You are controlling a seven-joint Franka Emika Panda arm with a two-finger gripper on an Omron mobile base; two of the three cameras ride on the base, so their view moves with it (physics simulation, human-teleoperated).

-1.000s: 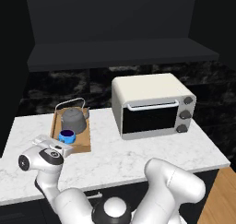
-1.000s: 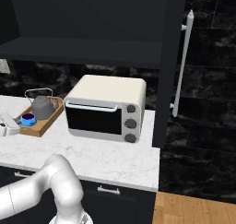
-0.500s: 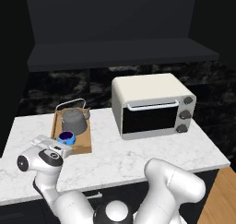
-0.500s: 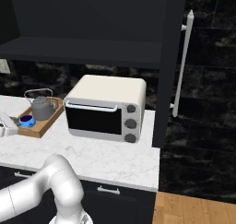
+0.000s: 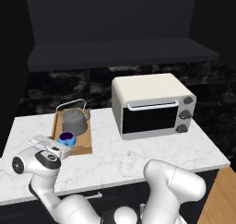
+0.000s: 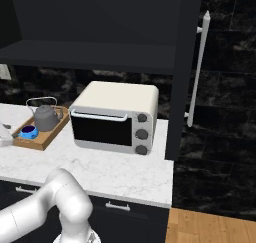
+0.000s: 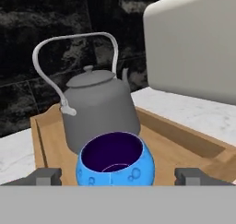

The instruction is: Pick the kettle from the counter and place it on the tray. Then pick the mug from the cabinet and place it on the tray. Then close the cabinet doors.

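The dark-grey kettle (image 5: 75,121) (image 6: 46,118) (image 7: 99,110) stands upright on the light-brown wooden tray (image 5: 85,144) (image 6: 50,134) (image 7: 184,142) at the left of the white counter (image 5: 138,154). The blue mug (image 5: 67,138) (image 6: 28,132) (image 7: 115,161) sits on the tray just in front of the kettle, upright, its purple inside showing. My gripper (image 5: 59,144) (image 7: 117,176) is low at the tray's near end and open. Its fingertips (image 7: 46,176) stand wide on either side of the mug, apart from it. The cabinet (image 5: 120,52) above is open, its dark shelf bare.
A cream toaster oven (image 5: 152,105) (image 6: 114,118) stands on the counter right of the tray. An open black cabinet door (image 6: 187,62) with a long silver handle (image 6: 197,72) sticks out at the right. Black marble backsplash runs behind.
The jaws have spread from shut around the mug to wide open, leaving the mug standing on the tray. The arm has drawn back a little; the other things have stayed put.
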